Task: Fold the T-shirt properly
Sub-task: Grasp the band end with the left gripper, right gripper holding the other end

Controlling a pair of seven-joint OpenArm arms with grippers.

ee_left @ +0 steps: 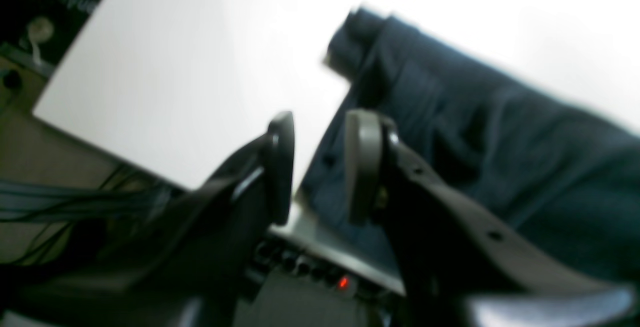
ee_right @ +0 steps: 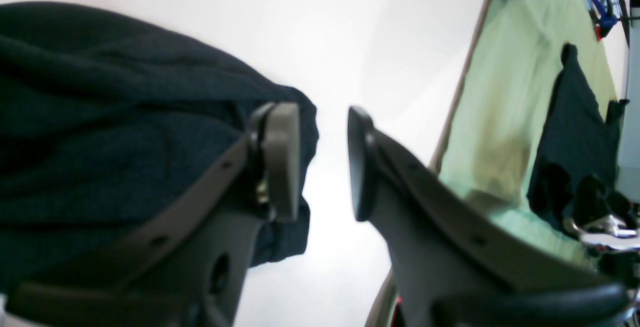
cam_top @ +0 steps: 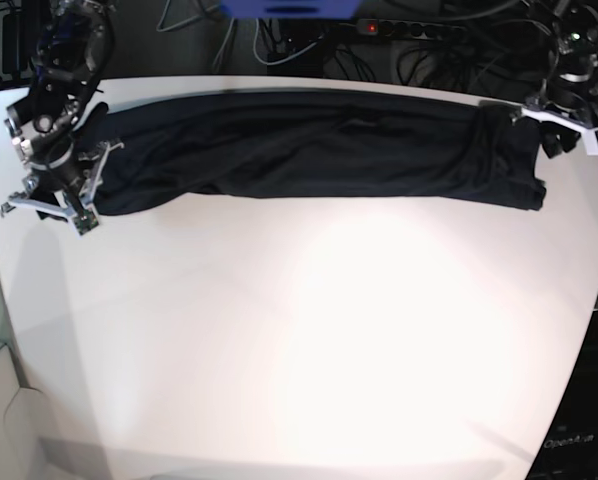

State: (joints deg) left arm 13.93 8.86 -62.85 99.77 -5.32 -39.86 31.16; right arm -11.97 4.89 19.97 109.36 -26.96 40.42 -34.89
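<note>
While both arms hang at opposite ends of the counter (cam_top: 309,330), each end effector stands partly open with nothing between its pads. The left end effector (ee_left: 320,167) has cloth just beside one pad; the right end effector (ee_right: 322,159) likewise. One T-shirt (cam_top: 309,150) lies stretched flat between the two end effectors.

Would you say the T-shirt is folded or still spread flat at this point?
Partly folded: the T-shirt lies as a long, narrow, wrinkled band along the far edge of the table, not yet a compact fold.
</note>
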